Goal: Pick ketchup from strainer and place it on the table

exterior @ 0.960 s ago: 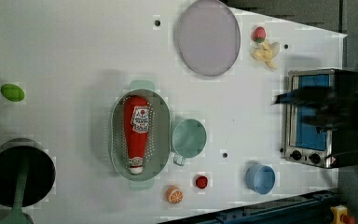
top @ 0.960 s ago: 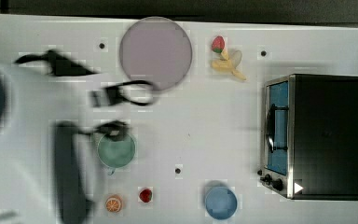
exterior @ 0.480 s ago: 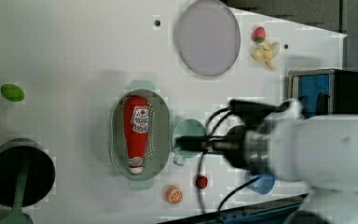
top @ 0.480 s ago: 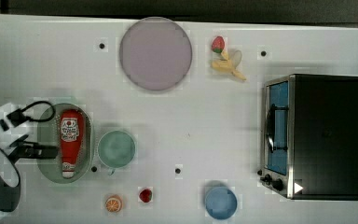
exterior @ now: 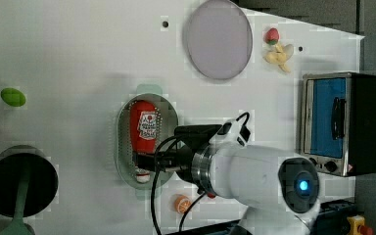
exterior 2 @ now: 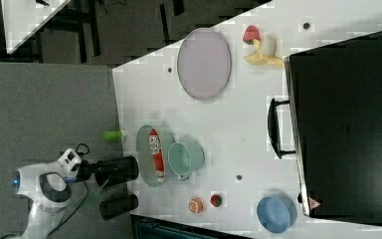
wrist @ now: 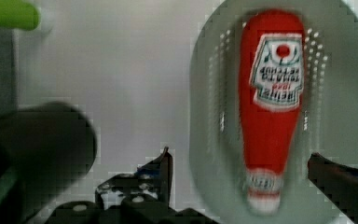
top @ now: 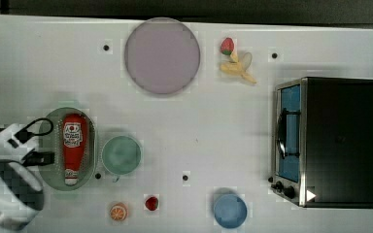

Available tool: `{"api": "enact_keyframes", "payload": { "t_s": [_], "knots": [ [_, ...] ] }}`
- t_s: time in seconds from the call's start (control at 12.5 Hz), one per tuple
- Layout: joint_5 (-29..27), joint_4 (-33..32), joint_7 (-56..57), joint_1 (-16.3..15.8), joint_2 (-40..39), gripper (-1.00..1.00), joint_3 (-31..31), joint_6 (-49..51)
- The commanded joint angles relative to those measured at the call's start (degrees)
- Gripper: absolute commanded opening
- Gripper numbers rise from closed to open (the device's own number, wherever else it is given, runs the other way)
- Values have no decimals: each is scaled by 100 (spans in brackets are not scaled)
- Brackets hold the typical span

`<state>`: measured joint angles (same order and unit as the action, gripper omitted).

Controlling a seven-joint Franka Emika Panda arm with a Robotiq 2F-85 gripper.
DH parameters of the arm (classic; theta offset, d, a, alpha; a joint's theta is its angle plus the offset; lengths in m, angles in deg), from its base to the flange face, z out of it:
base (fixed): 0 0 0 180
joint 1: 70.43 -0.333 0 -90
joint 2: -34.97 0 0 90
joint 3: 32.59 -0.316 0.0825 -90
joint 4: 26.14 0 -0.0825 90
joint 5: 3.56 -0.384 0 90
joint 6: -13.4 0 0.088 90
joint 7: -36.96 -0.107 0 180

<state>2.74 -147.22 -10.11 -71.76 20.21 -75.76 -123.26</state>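
Ketchup [top: 74,147] lying flat in strainer [top: 51,121], cap toward top view's 6 o'clock, untouched. Claw [wrist: 240,175] spread wide, straddling the cap end, poised to descend. Bench [top: 213,126] awaiting.

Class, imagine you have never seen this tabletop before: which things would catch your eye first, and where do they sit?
The red ketchup stands out most, lying flat inside the pale green strainer near the top view's left edge, with the open gripper poised over its cap end. Next comes the dark toaster oven with its blue door at the top view's right, and the round grey-lilac plate near the top view's upper middle.
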Motion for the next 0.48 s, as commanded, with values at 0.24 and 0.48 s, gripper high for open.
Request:
{"api": "enact_keyframes", "payload": {
  "t_s": [0.24,0.48],
  "knots": [
    [1168,-363,-1047,107,-832,100,200,-921],
    [1722,-279,-1328,93,-1372,100,350,-1120]
  ]
}}
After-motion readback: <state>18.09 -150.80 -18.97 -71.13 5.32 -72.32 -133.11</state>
